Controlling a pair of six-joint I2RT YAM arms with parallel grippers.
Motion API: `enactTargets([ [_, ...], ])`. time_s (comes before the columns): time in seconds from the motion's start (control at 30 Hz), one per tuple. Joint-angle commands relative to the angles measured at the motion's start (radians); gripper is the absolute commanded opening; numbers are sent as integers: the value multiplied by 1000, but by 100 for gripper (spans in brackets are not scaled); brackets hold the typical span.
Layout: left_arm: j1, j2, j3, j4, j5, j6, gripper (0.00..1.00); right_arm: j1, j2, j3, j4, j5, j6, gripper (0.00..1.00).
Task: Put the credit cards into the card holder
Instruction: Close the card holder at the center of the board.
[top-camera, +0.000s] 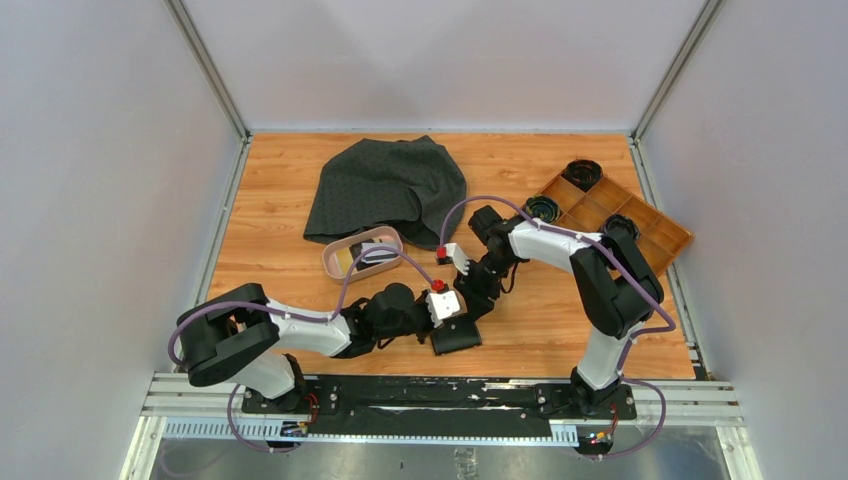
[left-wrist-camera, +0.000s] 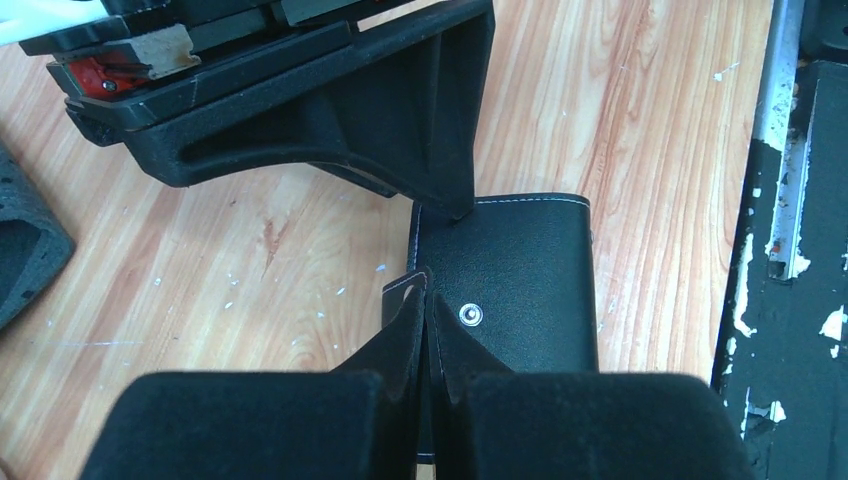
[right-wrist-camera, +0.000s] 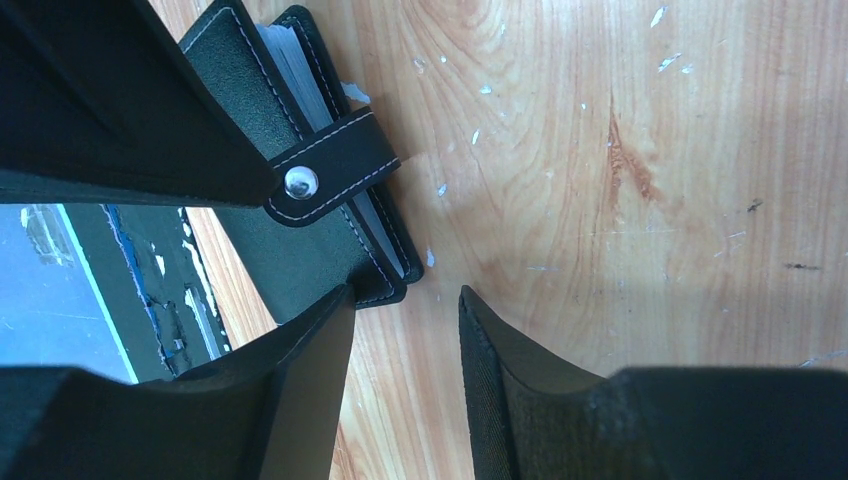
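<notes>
The card holder (top-camera: 457, 337), a black wallet, lies folded on the wood near the front edge. Its round snap (left-wrist-camera: 471, 313) shows on the outer face. My left gripper (left-wrist-camera: 428, 282) is shut, pinching the holder's stitched strap (left-wrist-camera: 404, 293) at its end. My right gripper (right-wrist-camera: 405, 292) hangs open over bare wood at the holder's far corner, with one finger (left-wrist-camera: 430, 130) touching that corner. The strap (right-wrist-camera: 335, 163) wraps round the holder's open edge, where pale pocket edges show. The credit cards (top-camera: 372, 253) lie in a pink dish, left of and beyond both grippers (top-camera: 448, 320) (top-camera: 472, 302).
The pink oval dish (top-camera: 333, 262) sits left of centre. A dark cloth (top-camera: 385, 185) is bunched behind it. A wooden compartment tray (top-camera: 655, 225) with black round pieces stands at the back right. The black base rail (left-wrist-camera: 800, 300) runs just beyond the table's front edge.
</notes>
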Motion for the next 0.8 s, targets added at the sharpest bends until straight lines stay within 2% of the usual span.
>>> enactTargets([
  [0.0, -18, 15, -10, 12, -4, -29, 0, 18, 23, 15, -14, 15, 15, 46],
  [0.4, -26, -29, -36, -7, -32, -45, 0, 26, 21, 16, -8, 35, 25, 47],
  [0.77, -38, -18, -38, -7, -22, -125, 0, 39, 34, 20, -7, 32, 47, 48],
])
